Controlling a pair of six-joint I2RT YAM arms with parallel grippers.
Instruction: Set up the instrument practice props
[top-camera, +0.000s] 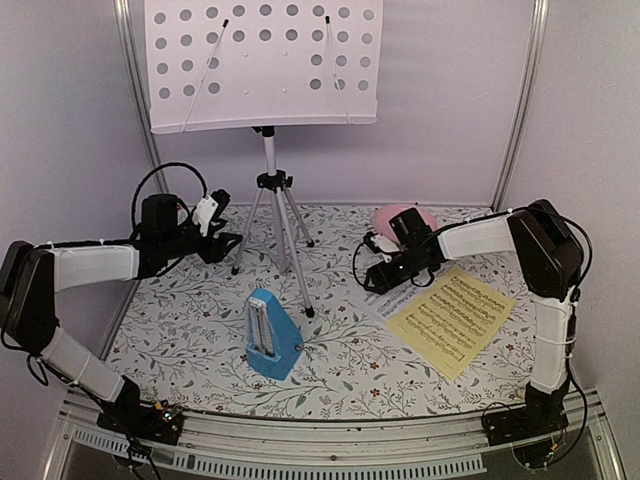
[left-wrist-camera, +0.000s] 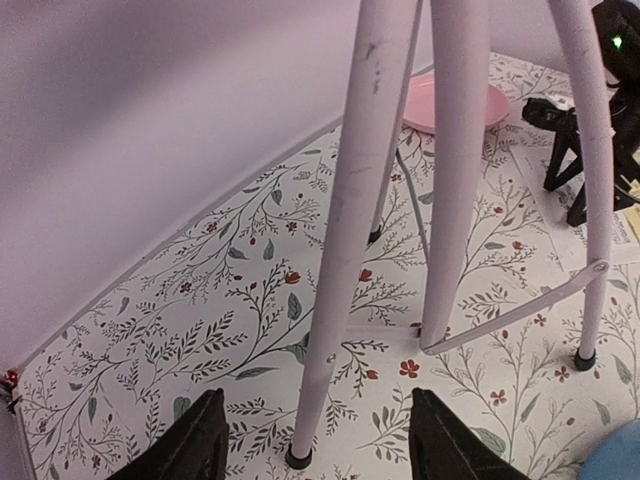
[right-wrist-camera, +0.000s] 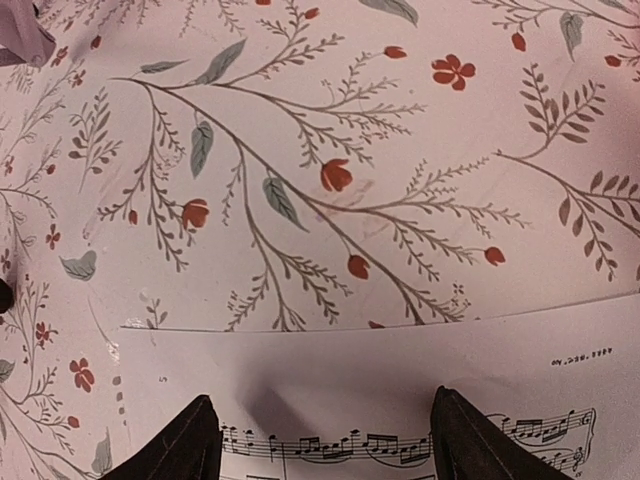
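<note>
The pale perforated music stand (top-camera: 262, 62) stands at the back on silver tripod legs (top-camera: 278, 225). My left gripper (top-camera: 226, 245) is open, and its wrist view (left-wrist-camera: 315, 442) shows the nearest tripod leg (left-wrist-camera: 340, 250) between the jaws, not touching. The blue metronome (top-camera: 272, 333) stands in front of the tripod. The yellow sheet (top-camera: 452, 318) lies at the right, partly over the white sheet (top-camera: 385, 301). My right gripper (top-camera: 377, 280) is open just above the white sheet's (right-wrist-camera: 380, 385) edge, empty.
A pink round plate (top-camera: 405, 215) sits behind my right gripper, and also shows in the left wrist view (left-wrist-camera: 452, 102). The floral mat (top-camera: 190, 330) covers the table. Walls and metal posts close in the back and sides.
</note>
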